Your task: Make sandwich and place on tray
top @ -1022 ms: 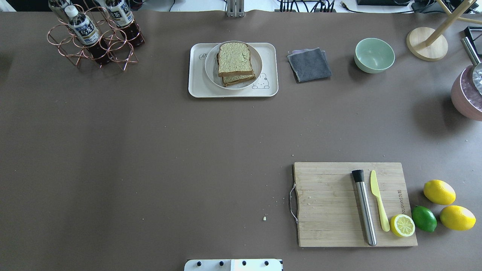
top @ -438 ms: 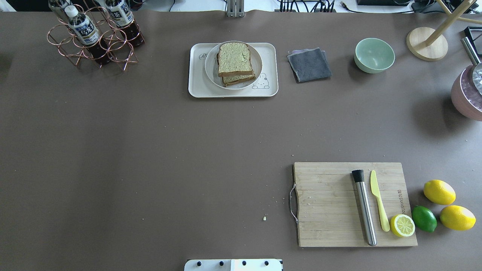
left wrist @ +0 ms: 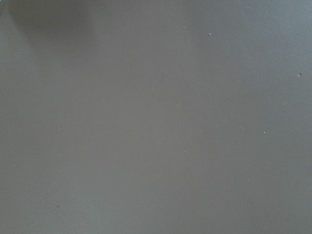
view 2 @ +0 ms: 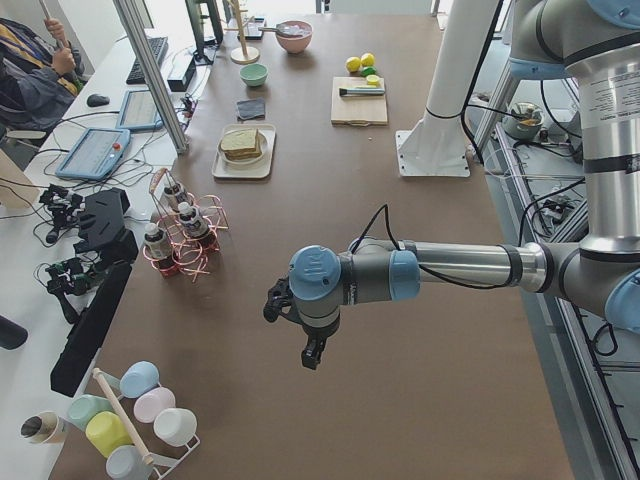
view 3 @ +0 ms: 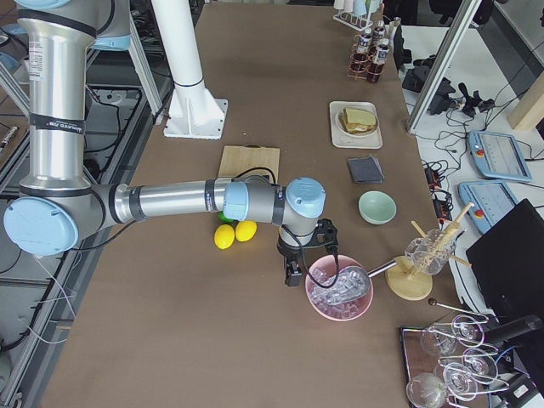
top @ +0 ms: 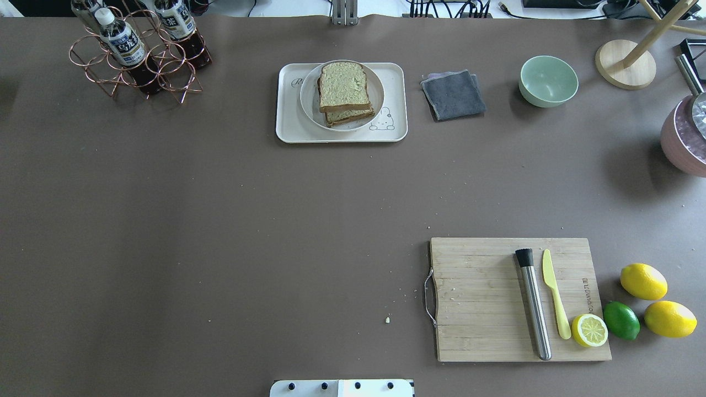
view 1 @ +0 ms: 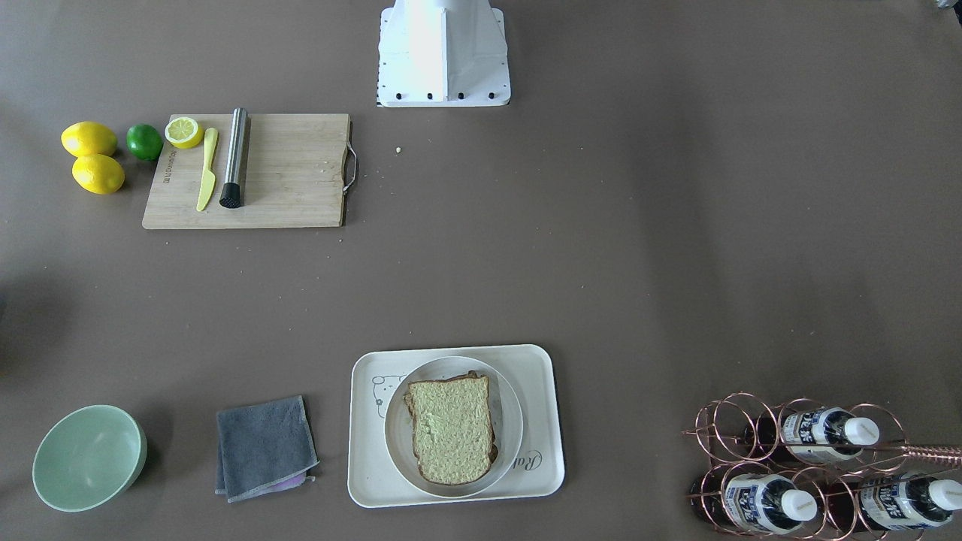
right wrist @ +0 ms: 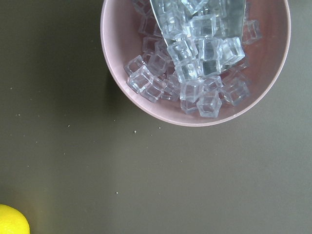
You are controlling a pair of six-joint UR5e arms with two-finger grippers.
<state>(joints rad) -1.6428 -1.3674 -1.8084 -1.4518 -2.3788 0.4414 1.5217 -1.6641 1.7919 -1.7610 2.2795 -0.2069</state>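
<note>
Sandwich (top: 345,91): stacked on the round plate (top: 306,105) inside the tray (top: 287,129), at the table's 12 o'clock in the overhead view.
Progress: apparently finished, with nothing left to do.
Left gripper (view 2: 311,354): over bare table (left wrist: 156,117); empty, but whether open or closed cannot be told.
Right gripper (view 3: 293,274): beside the ice bowl (right wrist: 111,44); likewise empty, and open or closed likewise cannot be told.

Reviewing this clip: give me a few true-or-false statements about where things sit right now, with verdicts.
1. The sandwich sits on the plate, which rests on the tray. True.
2. The grey cloth lies on the cutting board. False: it lies between the tray and the green bowl.
3. The halved lemon rests on the cutting board. True.
4. The pink bowl is empty. False: it holds ice cubes.
</note>
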